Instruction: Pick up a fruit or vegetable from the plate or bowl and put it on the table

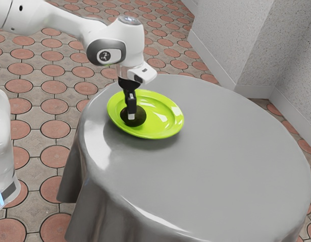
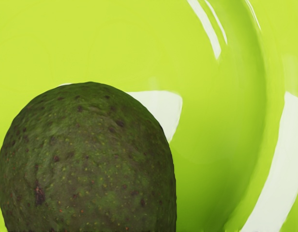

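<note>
My gripper (image 1: 131, 115) is low over the green plate (image 1: 163, 132), its lower end in front of the dark avocado (image 1: 140, 116) and overlapping it in the exterior view. The avocado lies in the plate, toward the rim on the exterior view's left. In the wrist view the avocado (image 2: 88, 159) is large and close under the hand, with dark green speckled skin, and the bright plate (image 2: 221, 121) spreads around it. The far side of the avocado is hidden from the exterior view.
The plate stands near the edge of a round table (image 1: 211, 166) covered with a grey cloth. A pale wall (image 1: 231, 45) rises beyond the table, and tiled floor surrounds it.
</note>
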You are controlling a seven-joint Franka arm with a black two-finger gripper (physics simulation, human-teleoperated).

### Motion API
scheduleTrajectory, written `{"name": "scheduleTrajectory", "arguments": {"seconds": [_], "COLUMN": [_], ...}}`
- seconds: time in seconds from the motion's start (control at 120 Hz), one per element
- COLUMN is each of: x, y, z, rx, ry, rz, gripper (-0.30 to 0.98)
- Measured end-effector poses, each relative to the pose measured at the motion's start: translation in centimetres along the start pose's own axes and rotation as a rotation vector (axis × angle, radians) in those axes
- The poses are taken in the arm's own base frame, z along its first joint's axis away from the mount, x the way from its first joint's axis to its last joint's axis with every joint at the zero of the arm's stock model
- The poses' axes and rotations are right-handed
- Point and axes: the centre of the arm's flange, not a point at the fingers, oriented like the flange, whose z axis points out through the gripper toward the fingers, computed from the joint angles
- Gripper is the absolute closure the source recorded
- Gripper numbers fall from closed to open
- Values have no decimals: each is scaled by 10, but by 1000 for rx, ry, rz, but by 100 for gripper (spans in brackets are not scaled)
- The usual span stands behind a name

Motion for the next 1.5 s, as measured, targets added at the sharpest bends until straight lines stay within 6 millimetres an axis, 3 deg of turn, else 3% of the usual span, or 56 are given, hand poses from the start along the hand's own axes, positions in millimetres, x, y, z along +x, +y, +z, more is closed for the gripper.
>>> {"name": "scheduleTrajectory", "arguments": {"seconds": [0.217,0.883,1.5], "x": [-3,22,21], "y": [-19,-23,-22], "z": [4,42,51], "rx": [8,17,-25], "ry": [7,29,48], "rz": [-30,2,-32], "gripper": [0,0,0]}}
